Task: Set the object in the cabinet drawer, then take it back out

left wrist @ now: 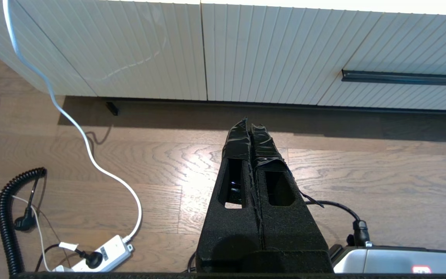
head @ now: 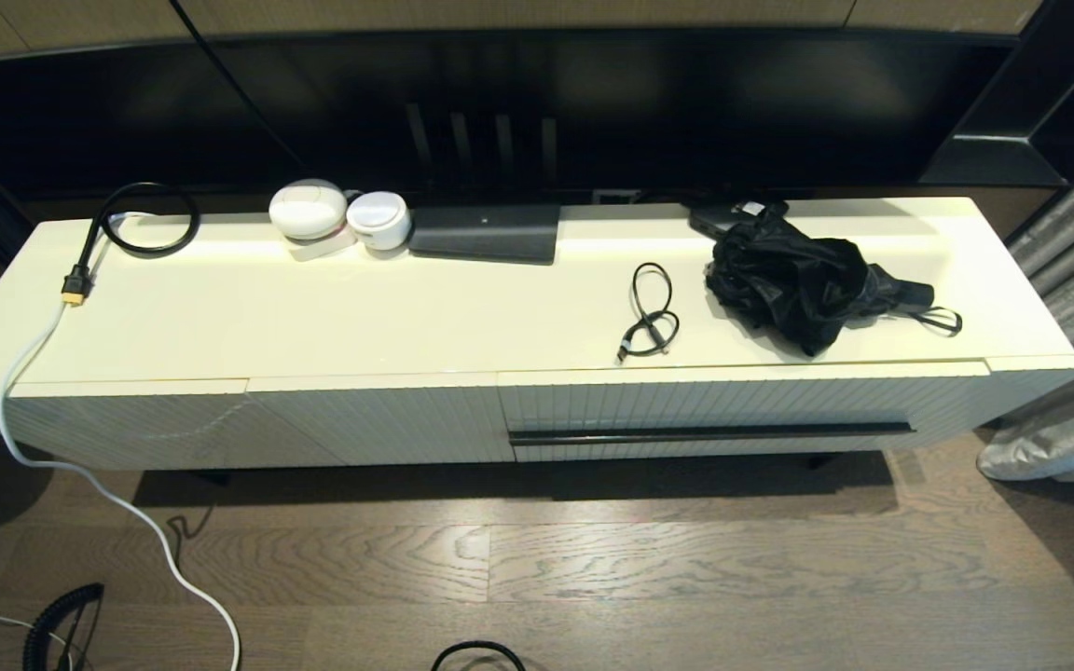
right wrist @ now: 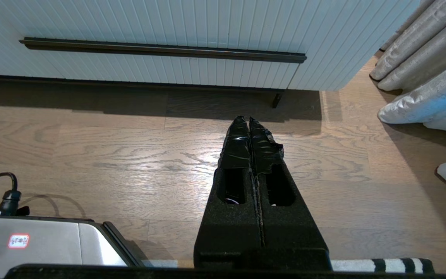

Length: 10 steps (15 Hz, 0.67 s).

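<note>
Nothing has been started: the wide, shallow cream-white cabinet drawer with its vertically ribbed front (head: 742,410) sits fully closed, its long thin black bar handle (head: 710,433) untouched. Both arms hang low over the wooden floor (head: 593,568) in front of the cabinet. The left hand (left wrist: 249,126) and the right hand (right wrist: 248,123) each have their black taped fingers pressed together, holding nothing. The likeliest object, a crumpled black folding umbrella (head: 803,275), lies on the cream tabletop (head: 360,317) directly above the drawer, beside a small coiled black cable (head: 651,312). The opening step comes first: the right hand, nearer the handle, must spread its fingers, rise to the bar and pull.
</note>
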{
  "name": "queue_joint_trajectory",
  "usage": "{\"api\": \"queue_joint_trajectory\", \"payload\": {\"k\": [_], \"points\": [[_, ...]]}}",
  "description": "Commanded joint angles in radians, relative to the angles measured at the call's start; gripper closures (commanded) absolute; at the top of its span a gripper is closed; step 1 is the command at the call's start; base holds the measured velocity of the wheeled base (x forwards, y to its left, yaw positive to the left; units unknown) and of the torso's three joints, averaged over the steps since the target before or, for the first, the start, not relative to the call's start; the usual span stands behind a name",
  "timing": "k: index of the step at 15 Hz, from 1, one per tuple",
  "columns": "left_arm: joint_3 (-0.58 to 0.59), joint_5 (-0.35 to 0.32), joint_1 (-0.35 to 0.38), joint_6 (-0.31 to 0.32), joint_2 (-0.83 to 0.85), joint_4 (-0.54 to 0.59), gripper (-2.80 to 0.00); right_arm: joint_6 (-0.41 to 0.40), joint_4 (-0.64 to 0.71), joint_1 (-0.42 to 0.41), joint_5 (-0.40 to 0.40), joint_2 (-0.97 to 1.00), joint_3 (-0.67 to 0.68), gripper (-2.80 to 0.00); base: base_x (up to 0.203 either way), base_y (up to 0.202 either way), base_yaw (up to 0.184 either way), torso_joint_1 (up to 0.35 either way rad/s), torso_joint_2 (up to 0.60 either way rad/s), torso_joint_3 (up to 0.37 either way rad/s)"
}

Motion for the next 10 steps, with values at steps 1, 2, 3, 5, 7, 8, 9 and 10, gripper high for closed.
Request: {"api": "queue_joint_trajectory", "payload": {"k": [1,2,3,5,7,8,9,10], "points": [[0.0,0.001,0.001,-0.001,0.0,0.0,0.0,-0.003,-0.001,0.0,0.001,0.003,-0.001,0.0,0.0,0.0,0.0,0.0,0.0,0.0],[0.0,0.001,0.0,-0.001,0.0,0.0,0.0,-0.004,0.0,0.0,0.001,0.002,-0.001,0.0,0.0,0.0,0.0,0.0,0.0,0.0],[0.0,0.001,0.001,-0.001,0.0,0.0,0.0,-0.003,0.0,0.0,0.001,0.003,-0.001,0.0,0.0,0.0,0.0,0.0,0.0,0.0],[0.0,0.001,0.0,-0.001,0.0,0.0,0.0,-0.004,-0.001,0.0,0.001,0.005,-0.001,0.0,0.0,0.0,0.0,0.0,0.0,0.0],[0.0,0.001,0.001,-0.001,0.0,0.0,0.0,-0.003,0.002,0.0,0.001,0.003,-0.001,0.0,0.0,0.0,0.0,0.0,0.0,0.0],[0.0,0.001,0.0,-0.001,0.0,0.0,0.0,0.001,-0.003,0.0,0.003,0.003,-0.001,0.0,0.0,0.0,0.0,0.0,0.0,0.0],[0.0,0.001,0.001,-0.001,0.0,0.0,0.0,0.003,-0.003,0.0,0.003,0.003,-0.001,0.0,0.0,0.0,0.0,0.0,0.0,0.0],[0.0,0.001,0.0,-0.001,0.0,0.0,0.0,0.004,-0.003,0.0,0.003,0.003,-0.001,0.0,0.0,0.0,0.0,0.0,0.0,0.0]]}}
